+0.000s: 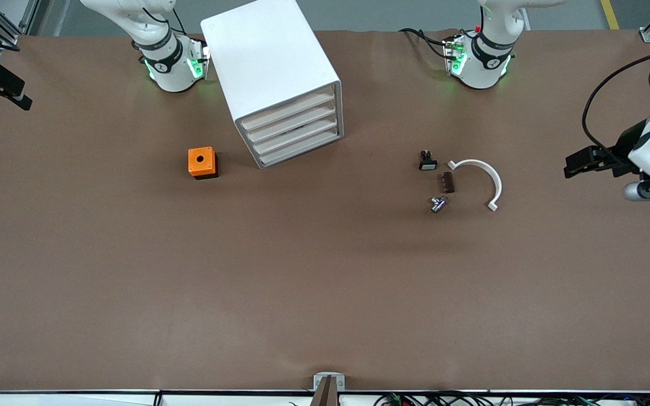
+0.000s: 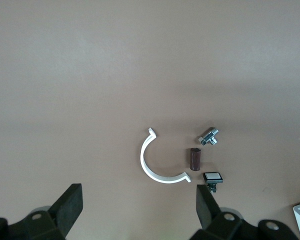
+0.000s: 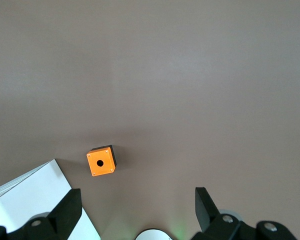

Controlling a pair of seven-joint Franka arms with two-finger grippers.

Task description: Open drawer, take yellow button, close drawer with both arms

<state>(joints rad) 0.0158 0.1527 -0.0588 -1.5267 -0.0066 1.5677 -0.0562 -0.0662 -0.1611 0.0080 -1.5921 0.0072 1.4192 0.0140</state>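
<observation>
The white cabinet (image 1: 271,62) stands between the arms' bases, and all four of its beige drawer fronts (image 1: 294,127) are shut. The button is not visible. My left gripper (image 1: 576,163) hangs in the air at the left arm's end of the table. In the left wrist view it (image 2: 138,210) is open and empty, above bare table beside the small parts. My right gripper (image 1: 12,90) hangs at the right arm's end. In the right wrist view it (image 3: 137,210) is open and empty, with the cabinet (image 3: 35,195) at the edge.
An orange box with a round black hole (image 1: 202,162) (image 3: 101,162) sits beside the cabinet. Toward the left arm's end lie a black part with a white face (image 1: 427,162) (image 2: 213,177), a brown part (image 1: 448,182), a metal part (image 1: 438,204) and a white curved clip (image 1: 480,177) (image 2: 157,162).
</observation>
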